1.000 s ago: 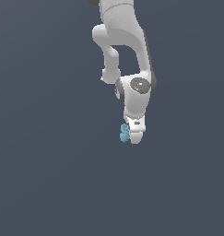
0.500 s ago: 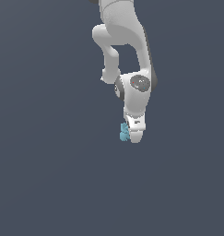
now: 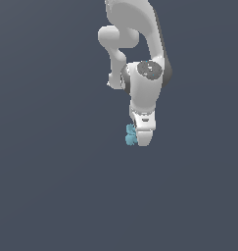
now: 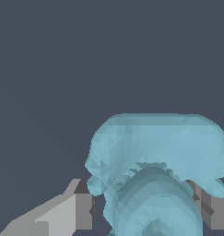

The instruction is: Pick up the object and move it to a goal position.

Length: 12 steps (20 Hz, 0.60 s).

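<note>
Still clamped: fingers [image 4: 81,211] grip object [image 3: 130,135], arm barely shifted vs. earlier.

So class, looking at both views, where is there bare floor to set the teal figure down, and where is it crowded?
Nearly everywhere is bare: the dark floor runs clear to the exterior view's left, right and below the arm. The only crowded spot is at the tool, where the teal figure sits between its fingers, with the white arm stacked above.
</note>
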Each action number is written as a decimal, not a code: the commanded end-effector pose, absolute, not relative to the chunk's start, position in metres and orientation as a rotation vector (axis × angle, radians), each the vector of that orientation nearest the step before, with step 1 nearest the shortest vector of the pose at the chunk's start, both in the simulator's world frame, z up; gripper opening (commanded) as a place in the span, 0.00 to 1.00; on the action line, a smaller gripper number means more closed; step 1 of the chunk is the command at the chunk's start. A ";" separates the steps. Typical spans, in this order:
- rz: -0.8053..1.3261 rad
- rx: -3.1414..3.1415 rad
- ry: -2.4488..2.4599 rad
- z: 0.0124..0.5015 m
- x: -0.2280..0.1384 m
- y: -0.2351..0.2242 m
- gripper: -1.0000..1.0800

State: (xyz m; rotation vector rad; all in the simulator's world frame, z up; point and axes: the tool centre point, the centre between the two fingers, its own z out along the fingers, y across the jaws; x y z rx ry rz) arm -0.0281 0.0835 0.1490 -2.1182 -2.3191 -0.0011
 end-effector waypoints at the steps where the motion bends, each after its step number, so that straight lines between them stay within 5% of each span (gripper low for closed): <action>1: -0.002 -2.118 -2.320 0.174 -0.025 0.079 0.00; 12: -0.005 -2.115 -2.320 0.292 -0.008 0.057 0.00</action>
